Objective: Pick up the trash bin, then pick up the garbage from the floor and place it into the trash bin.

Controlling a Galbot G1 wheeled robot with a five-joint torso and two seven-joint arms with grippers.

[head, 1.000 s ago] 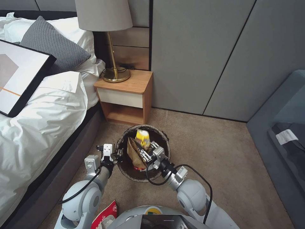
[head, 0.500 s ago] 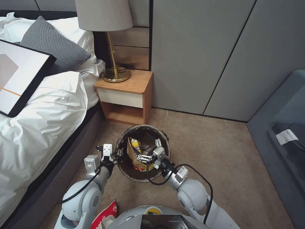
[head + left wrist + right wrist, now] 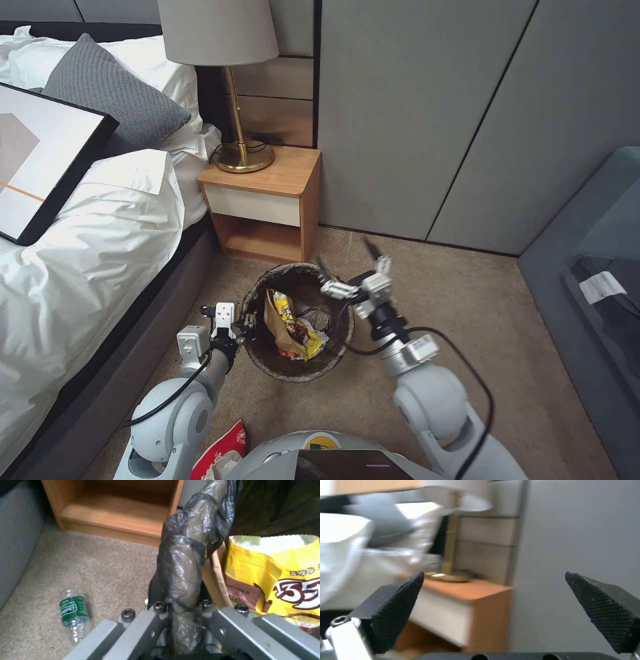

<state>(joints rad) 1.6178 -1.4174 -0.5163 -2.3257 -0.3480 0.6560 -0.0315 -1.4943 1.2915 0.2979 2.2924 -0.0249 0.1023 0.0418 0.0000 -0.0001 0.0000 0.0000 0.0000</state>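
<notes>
The trash bin [image 3: 297, 375] is held up off the floor [image 3: 480, 320] before the nightstand, its dark bag folded over the rim. My left gripper [image 3: 244, 327] is shut on the near-left rim; the left wrist view shows the bag-covered rim [image 3: 186, 562] pinched between the fingers. Garbage lies inside: a yellow snack wrapper [image 3: 298, 328] [image 3: 276, 575] on a brown paper bag [image 3: 273, 315]. My right gripper [image 3: 348, 267] [image 3: 500, 605] hangs open and bare above the bin's far-right rim. A green bottle [image 3: 73, 612] lies on the carpet outside the bin. A red-and-white carton [image 3: 223, 448] lies by my base.
A wooden nightstand [image 3: 263, 200] with a brass lamp [image 3: 241, 155] stands just beyond the bin. The bed [image 3: 87, 233] runs along the left. Grey wall panels [image 3: 467, 120] close the back, and a grey glass-fronted unit [image 3: 593, 280] stands at right. Open carpet lies right of the bin.
My right gripper opened and dropped the yellow wrapper into the bin, then rose out and swung to the far right of the rim. The left gripper and the bin stayed put.
</notes>
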